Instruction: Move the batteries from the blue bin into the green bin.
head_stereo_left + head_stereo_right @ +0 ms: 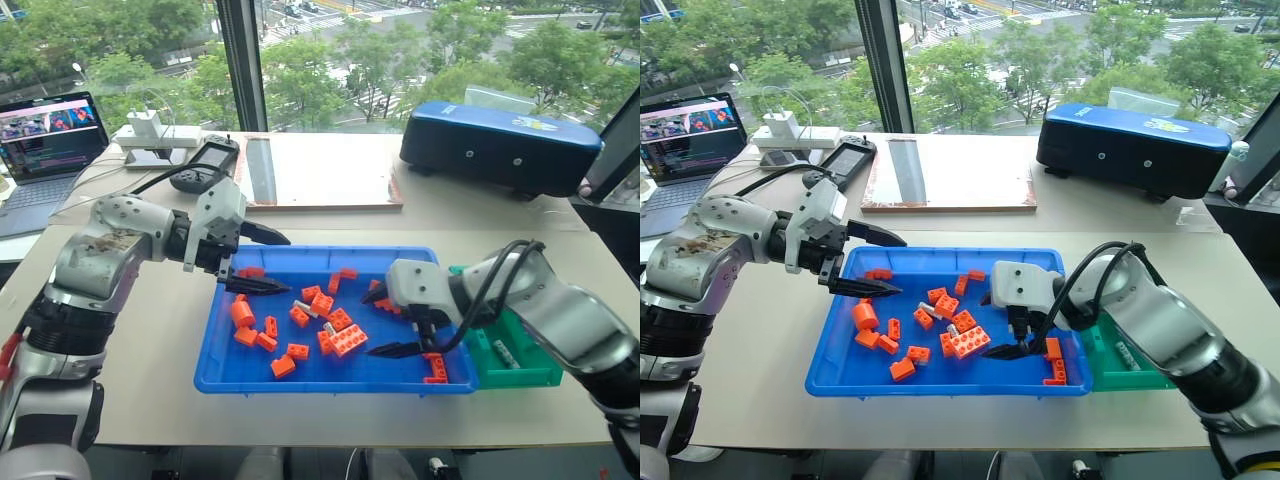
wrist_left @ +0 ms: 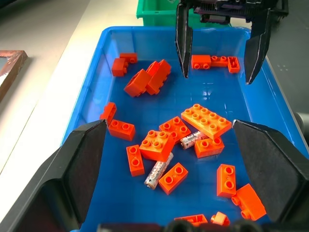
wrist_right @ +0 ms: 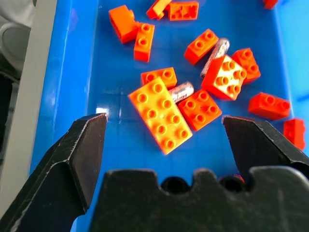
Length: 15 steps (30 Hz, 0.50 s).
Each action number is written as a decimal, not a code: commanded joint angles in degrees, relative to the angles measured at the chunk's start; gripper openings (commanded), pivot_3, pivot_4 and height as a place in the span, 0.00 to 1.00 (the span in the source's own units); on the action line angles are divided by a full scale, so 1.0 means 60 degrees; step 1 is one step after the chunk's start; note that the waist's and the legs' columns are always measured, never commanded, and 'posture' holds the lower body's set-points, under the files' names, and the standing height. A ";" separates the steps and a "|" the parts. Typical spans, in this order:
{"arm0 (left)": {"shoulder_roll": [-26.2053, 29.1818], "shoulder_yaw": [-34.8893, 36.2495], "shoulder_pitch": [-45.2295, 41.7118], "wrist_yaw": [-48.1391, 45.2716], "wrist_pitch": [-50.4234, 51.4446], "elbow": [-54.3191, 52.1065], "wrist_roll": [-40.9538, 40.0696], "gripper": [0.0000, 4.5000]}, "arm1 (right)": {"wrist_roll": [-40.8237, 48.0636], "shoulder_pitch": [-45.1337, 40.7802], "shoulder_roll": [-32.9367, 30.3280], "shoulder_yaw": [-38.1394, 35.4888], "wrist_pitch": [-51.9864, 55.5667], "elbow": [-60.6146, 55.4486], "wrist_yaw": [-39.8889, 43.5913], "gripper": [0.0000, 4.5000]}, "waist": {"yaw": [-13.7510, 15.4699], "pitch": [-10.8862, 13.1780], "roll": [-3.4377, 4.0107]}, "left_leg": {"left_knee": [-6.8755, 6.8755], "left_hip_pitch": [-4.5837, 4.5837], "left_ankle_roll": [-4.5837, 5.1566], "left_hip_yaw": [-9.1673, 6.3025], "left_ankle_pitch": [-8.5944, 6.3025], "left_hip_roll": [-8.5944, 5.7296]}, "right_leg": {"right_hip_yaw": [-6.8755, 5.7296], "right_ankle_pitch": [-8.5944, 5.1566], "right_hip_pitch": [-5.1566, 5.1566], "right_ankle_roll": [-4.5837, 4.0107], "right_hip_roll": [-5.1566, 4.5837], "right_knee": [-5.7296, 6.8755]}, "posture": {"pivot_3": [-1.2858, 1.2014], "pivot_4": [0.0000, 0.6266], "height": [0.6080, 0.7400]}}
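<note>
The blue bin (image 1: 230,372) sits mid-table, strewn with orange bricks. Two silver batteries lie among the bricks near its middle; one battery (image 2: 157,171) is beside a small brick and the other battery (image 2: 193,139) is half under a flat orange plate. The green bin (image 1: 535,372) stands against the blue bin's right end, with a small pale cylinder (image 1: 503,355) inside it. My left gripper (image 1: 258,262) hovers open over the blue bin's left end, holding nothing. My right gripper (image 1: 385,322) hangs open and empty over the blue bin's right part, pointing toward the bricks.
A dark-blue hard case (image 1: 500,145) stands at the back right. A wooden board (image 1: 320,170), a black handheld device (image 1: 205,160) and a power strip (image 1: 155,135) lie behind the bins. A laptop (image 1: 45,140) is at the far left.
</note>
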 commanded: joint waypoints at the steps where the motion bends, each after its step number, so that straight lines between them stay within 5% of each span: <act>1: 0.0165 0.0339 0.0178 0.0270 -0.0242 -0.0306 0.0128 1.00 | -0.0797 -0.0256 0.0428 0.0514 -0.1775 0.0981 0.0843 0.99 | -0.0034 0.0000 0.0000 | 0.0000 0.0003 -0.0001 -0.0004 0.0000 0.0003 | -0.0003 0.0000 0.0000 0.0000 0.0003 0.0008 | 0.52 0.24 0.94; 15: 0.0443 0.0628 0.0543 0.0492 0.0060 -0.0894 -0.0077 1.00 | -0.2285 -0.0442 0.1689 0.0926 -0.3841 0.3332 0.1696 0.99 | -0.0095 0.0003 -0.0003 | 0.0000 0.0006 -0.0006 -0.0007 0.0003 0.0004 | -0.0008 0.0000 -0.0007 -0.0001 0.0005 0.0026 | 0.52 0.24 0.94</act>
